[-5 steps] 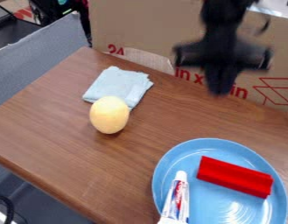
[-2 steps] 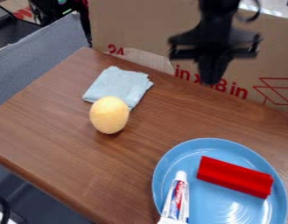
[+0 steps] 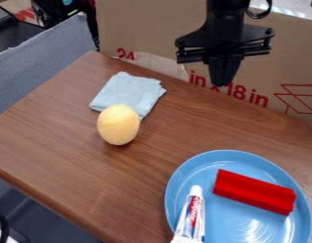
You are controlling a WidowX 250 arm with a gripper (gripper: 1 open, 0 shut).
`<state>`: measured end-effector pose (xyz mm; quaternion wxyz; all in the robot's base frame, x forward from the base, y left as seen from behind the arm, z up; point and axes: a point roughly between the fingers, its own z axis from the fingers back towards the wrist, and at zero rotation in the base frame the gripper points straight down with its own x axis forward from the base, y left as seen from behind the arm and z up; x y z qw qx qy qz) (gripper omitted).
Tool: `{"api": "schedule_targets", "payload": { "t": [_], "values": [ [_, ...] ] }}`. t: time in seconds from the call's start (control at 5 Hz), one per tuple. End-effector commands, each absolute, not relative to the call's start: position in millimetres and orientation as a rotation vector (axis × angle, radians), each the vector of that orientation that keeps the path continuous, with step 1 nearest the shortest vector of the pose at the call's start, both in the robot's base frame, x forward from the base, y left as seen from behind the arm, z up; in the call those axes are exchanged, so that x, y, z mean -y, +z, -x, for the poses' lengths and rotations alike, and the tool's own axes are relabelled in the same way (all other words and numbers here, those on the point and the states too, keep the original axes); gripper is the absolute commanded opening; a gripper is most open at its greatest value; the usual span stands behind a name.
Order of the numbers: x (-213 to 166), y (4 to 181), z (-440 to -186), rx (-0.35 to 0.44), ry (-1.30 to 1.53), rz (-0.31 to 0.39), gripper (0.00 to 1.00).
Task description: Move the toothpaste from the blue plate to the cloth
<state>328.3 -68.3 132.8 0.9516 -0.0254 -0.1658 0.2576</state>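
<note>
Hanging closed and emptier of blur, gripper (image 3: 224, 78) shifted left (toothpaste (image 3: 192, 214) unmoved on blue plate (image 3: 247, 231)).

Glossy blue plate (image 3: 196, 180), wooden table (image 3: 69, 123)

One toothpaste (image 3: 192, 214), plate (image 3: 186, 180), cloth (image 3: 128, 92), ball (image 3: 118, 124), block (image 3: 254, 191).
</note>
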Motion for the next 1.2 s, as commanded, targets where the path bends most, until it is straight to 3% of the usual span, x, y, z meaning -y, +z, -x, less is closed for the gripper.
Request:
{"api": "schedule_targets", "payload": {
  "t": [0.0, 0.2, 0.6, 1.0],
  "values": [
    [80, 132.8, -330, 0.326, 0.487, 0.072, 0.0],
    [87, 122.5, -337, 0.279, 0.486, 0.076, 0.0],
    [65, 106.7, -355, 0.231, 0.509, 0.055, 0.0],
    [77, 97.7, -348, 0.213, 0.609, 0.059, 0.0]
  ]
}}
